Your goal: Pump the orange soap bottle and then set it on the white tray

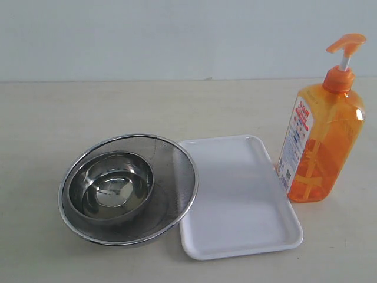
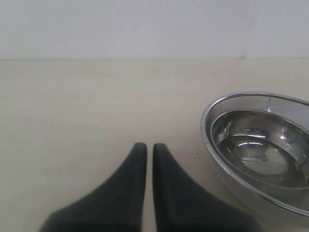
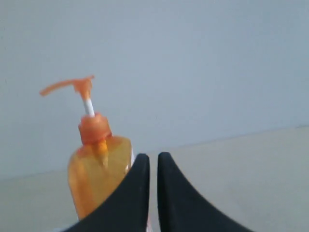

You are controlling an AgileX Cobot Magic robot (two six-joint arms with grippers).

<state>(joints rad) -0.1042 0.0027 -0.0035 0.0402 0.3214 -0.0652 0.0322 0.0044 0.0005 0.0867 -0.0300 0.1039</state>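
The bench [image 1: 59,106] is pale and bare apart from three groups of things, so there is little to snag on. The hazards lie in the things themselves.

The round mesh strainer [image 1: 177,171], with a steel bowl [image 1: 112,186] inside it, sits at the near left. Its rim overlaps or touches the left rim of the white tray [image 1: 235,194]. A bottle set down too far left would likely knock the strainer or land half on its edge and tip.

The tray is flat with a low rim. A base lowered across that rim would rock.

The orange soap bottle [image 1: 321,147] stands upright on the bench at the right, just beside the tray's right rim. Whether they touch I cannot tell. It is tall and narrow, so a push on the pump nozzle [image 1: 346,42] that is off-centre or slanted could topple it, most likely onto the tray. The nozzle stands raised on its white stem. A pump stroke could squirt soap onto the bench.

The left end effector [image 2: 149,147] is closed and empty, low over the bench near the strainer. The right end effector [image 3: 153,157] is also closed and empty, facing the bottle. It must part before any grasp, or it would only shove the bottle.

The label [image 1: 296,141] is white with red and blue print. The characters are too small to read, and no brand can be made out.
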